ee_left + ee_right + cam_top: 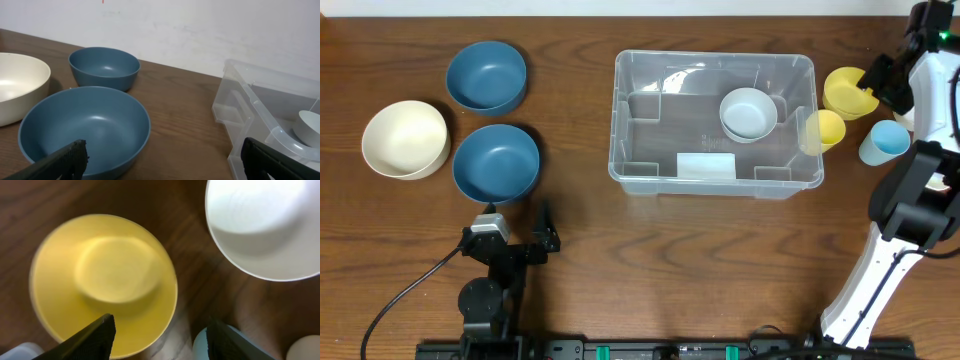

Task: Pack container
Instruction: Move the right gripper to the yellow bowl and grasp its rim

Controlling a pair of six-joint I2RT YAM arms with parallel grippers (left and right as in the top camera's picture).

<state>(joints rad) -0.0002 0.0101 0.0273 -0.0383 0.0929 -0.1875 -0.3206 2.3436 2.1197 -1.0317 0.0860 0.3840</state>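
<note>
Near the tabletop's (650, 260) front edge, left side, the left tool (165, 156) hangs spread wide and holds nothing, with bare wood to its right. Just beyond it sits a blue bowl (496, 163), with a cream bowl (406, 140) beside it toward the left edge and a second blue bowl (487, 76) farther back. The container (715, 58) stands mid-tabletop with a pale bowl (748, 112) inside and a small yellow cup (827, 128) just beside its right wall. Toward the far right corner, the right tool (160, 339) is partly open astride the rim of a larger yellow cup (105, 275), with no grip visible. A light blue cup (885, 142) and a white bowl (260, 225) crowd close.
</note>
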